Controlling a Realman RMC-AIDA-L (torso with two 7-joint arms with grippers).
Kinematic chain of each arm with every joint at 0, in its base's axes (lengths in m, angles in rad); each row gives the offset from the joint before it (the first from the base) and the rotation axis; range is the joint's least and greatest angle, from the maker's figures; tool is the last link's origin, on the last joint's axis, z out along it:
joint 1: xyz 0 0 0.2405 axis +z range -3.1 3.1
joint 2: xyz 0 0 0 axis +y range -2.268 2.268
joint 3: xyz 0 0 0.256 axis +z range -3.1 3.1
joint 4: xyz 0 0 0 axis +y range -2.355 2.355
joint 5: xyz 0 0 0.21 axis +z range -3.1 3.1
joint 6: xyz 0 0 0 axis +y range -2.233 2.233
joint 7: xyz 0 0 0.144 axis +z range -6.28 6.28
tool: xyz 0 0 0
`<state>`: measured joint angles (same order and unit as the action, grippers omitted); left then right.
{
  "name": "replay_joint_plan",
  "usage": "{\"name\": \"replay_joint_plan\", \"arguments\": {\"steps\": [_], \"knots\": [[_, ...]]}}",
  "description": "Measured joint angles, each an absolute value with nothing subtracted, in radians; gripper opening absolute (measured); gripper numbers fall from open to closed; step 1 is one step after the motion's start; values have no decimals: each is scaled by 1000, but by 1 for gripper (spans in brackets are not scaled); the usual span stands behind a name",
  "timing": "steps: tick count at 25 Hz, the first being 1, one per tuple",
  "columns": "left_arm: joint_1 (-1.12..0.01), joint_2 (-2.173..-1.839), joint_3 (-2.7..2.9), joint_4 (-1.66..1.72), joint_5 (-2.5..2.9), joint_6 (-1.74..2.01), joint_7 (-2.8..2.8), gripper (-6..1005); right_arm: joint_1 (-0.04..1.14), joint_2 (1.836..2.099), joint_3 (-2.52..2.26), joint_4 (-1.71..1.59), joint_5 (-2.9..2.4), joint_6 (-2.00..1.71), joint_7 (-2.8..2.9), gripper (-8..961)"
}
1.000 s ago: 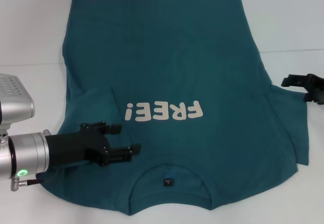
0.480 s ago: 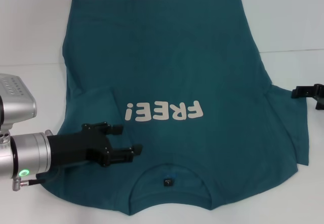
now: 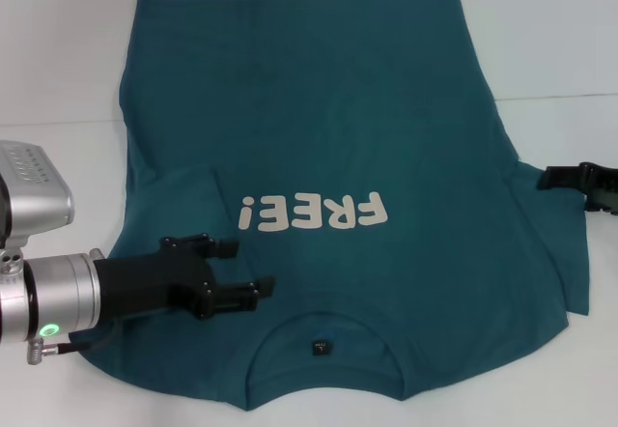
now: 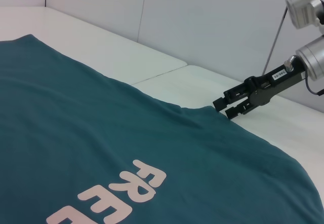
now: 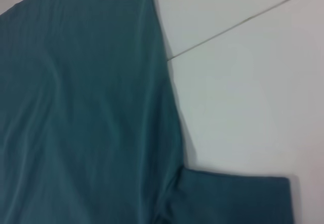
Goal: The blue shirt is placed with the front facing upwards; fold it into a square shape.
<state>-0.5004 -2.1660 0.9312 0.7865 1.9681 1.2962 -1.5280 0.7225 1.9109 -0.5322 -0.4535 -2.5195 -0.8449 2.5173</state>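
The blue shirt (image 3: 367, 108) lies spread flat on the white table, front up, with its off-white "FREE!" print (image 3: 314, 213) and black neck tag (image 3: 319, 348) toward me. Its left sleeve is folded inward onto the body. My left gripper (image 3: 241, 268) hovers open over the shirt's left shoulder beside the collar, with nothing between its fingers. At the outer edge of the right sleeve (image 3: 560, 253), my right gripper (image 3: 563, 189) stands open just above the cloth. The left wrist view shows that right gripper (image 4: 223, 108) too. The right wrist view shows only shirt fabric (image 5: 86, 107) and table.
The white table (image 3: 58, 60) surrounds the shirt, with a thin seam line (image 3: 560, 96) running across it on the right. Bare tabletop lies left, right and in front of the shirt.
My right gripper drew back toward the right edge, then came in again toward the right sleeve, ending slightly nearer to me. My left gripper barely moved. The shirt has not moved.
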Motion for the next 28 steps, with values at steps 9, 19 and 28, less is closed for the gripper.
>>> {"name": "replay_joint_plan", "arguments": {"steps": [9,19,28], "knots": [[-500,-2166,930,787,1968,1296,-1527,816,718,1916,-528,-451,-2412,-831,2507,920],[-501,-2166,931,787,1968,1298,-1526,815,728,1876,-577,-455,-2526,-872,2525,922],[-509,-2165,931,773,1968,1296,-1516,815,735,1873,-593,-459,-2573,-910,2554,927]]}}
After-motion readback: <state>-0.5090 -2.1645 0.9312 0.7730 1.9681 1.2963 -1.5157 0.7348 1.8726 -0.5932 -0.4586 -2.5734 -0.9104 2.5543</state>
